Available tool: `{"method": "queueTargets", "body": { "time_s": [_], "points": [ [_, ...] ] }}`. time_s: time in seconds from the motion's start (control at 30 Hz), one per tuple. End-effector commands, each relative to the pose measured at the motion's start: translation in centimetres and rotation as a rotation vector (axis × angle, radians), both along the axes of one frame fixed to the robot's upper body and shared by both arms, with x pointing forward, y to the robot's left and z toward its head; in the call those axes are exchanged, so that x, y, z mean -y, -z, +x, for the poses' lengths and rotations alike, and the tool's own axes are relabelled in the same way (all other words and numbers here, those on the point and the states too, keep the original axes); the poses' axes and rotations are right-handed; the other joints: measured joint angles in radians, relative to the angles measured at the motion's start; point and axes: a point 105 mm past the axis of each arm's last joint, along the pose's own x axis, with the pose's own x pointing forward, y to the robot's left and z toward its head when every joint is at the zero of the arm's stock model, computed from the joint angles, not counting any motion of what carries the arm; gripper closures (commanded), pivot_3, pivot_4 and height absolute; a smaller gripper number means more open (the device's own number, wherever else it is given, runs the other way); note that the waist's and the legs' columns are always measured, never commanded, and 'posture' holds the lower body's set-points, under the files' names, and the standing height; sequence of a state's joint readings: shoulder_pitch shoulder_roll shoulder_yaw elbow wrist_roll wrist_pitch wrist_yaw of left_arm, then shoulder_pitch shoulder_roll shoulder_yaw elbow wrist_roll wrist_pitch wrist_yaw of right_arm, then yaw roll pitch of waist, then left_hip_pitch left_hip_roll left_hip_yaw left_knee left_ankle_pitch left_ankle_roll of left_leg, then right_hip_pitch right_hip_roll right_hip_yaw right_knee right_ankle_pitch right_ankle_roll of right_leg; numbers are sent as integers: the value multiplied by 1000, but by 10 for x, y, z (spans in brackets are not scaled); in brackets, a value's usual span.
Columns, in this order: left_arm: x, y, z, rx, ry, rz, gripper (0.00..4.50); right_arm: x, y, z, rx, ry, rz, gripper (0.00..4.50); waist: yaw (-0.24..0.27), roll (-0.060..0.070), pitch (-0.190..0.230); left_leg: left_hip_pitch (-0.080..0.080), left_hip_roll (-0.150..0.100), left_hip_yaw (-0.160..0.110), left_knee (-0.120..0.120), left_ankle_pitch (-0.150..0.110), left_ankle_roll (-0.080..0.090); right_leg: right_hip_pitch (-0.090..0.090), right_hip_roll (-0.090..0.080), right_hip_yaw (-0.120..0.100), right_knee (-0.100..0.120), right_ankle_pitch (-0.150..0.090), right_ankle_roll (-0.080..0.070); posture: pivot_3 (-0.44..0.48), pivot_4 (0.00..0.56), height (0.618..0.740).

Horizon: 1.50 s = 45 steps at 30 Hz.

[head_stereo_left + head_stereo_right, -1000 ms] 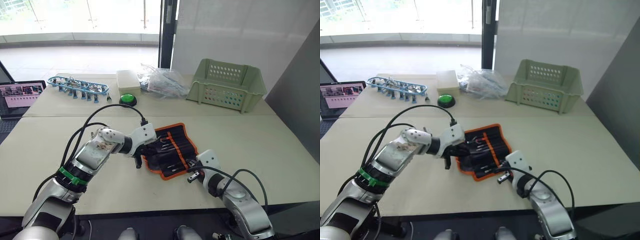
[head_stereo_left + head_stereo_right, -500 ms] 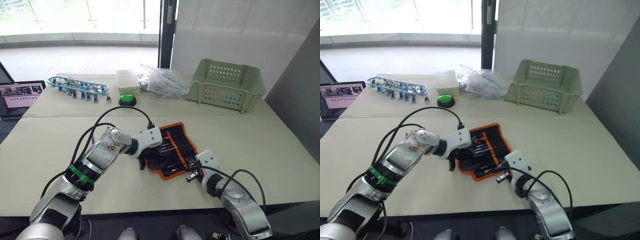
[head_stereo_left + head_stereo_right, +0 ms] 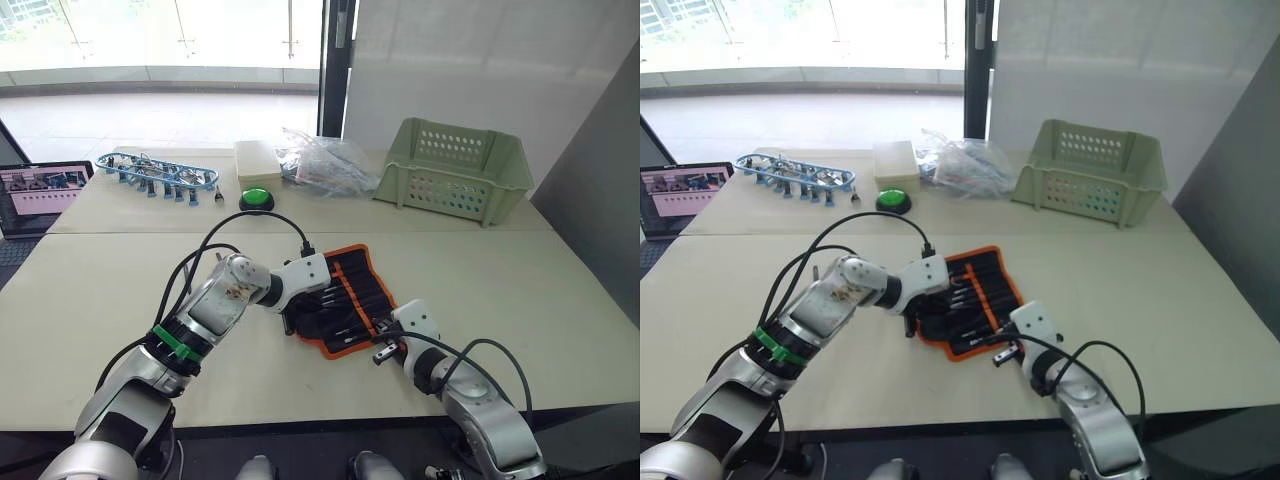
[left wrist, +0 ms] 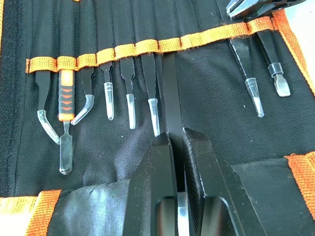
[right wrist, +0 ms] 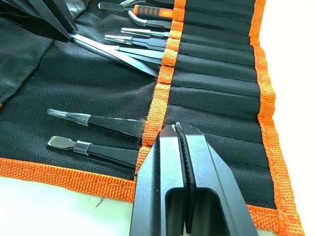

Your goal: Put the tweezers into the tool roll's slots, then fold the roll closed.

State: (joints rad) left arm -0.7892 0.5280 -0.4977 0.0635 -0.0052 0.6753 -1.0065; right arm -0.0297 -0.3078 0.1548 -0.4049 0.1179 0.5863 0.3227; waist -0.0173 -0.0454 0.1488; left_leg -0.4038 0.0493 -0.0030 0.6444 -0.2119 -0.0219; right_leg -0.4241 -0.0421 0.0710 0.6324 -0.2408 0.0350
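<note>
a black tweezer (image 4: 170,98) is pinched in the left tool (image 4: 176,147), its long axis aimed at an empty slot (image 4: 170,46) in the tool roll (image 3: 345,300) on the counter (image 3: 520,290); the right tool (image 5: 178,142) is pressed together on the orange strip (image 5: 162,88).

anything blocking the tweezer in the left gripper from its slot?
Nothing visible does. The left gripper is shut on a black tweezer whose tip already meets the orange strip of the tool roll, in a free gap between the seated tools on either side.
</note>
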Motion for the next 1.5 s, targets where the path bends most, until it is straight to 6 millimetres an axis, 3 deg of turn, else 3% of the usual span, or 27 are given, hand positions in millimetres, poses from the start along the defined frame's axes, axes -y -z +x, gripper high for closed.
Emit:
{"method": "queueTargets", "body": {
  "time_s": [0.03, 0.37, 0.77, 1.07, 1.23, 1.33, 1.5],
  "points": [
    [8, -9, 3, 48, 9, -5, 4481, -3, 8, -5, -38, -6, -10, 4500, 0, 0, 0, 0, 0, 0, 0, 0, 0, 0, 0, 0, 0, 0, 0, 0, 150, 725],
    [31, -1, 5, 56, 33, -38, 4481, -4, 7, -5, -38, -6, -13, 4500, 4, 0, 0, 0, 0, 0, 1, 0, 0, 1, 0, 0, 0, 0, 0, 0, 150, 725],
    [69, 4, 27, 105, 8, -144, 4481, -4, 7, -6, -42, -11, -15, 4500, 5, 0, 0, 0, -1, 0, 3, 0, 0, 1, 0, 0, 0, 1, 2, 0, 150, 725],
    [61, 9, 30, 105, -5, -139, 4481, -5, 7, -6, -44, -12, -18, 4500, 4, 0, 0, 0, -1, 0, 6, 0, 0, 2, 0, 1, 1, 2, 3, 0, 150, 725],
    [39, -22, 25, 153, -14, -205, 2725, -4, 8, -6, -44, -11, -19, 4500, -6, 1, 0, -1, -1, 0, 6, 0, 0, 1, 0, 1, 3, 2, 3, 0, 150, 725],
    [13, -43, 19, 175, -52, -253, 1781, -4, 8, -4, -43, -11, -20, 4500, -16, 1, 0, 0, -1, 0, 6, 0, 0, -1, 0, 2, 7, 1, 2, 0, 150, 725],
    [-46, -57, 5, 188, -216, -318, 55, 0, 9, 1, -42, -7, -29, 4500, -24, 1, 0, 2, -1, 0, 6, 0, 0, 1, 0, 2, 9, 0, 1, 0, 150, 725]
  ]
}}
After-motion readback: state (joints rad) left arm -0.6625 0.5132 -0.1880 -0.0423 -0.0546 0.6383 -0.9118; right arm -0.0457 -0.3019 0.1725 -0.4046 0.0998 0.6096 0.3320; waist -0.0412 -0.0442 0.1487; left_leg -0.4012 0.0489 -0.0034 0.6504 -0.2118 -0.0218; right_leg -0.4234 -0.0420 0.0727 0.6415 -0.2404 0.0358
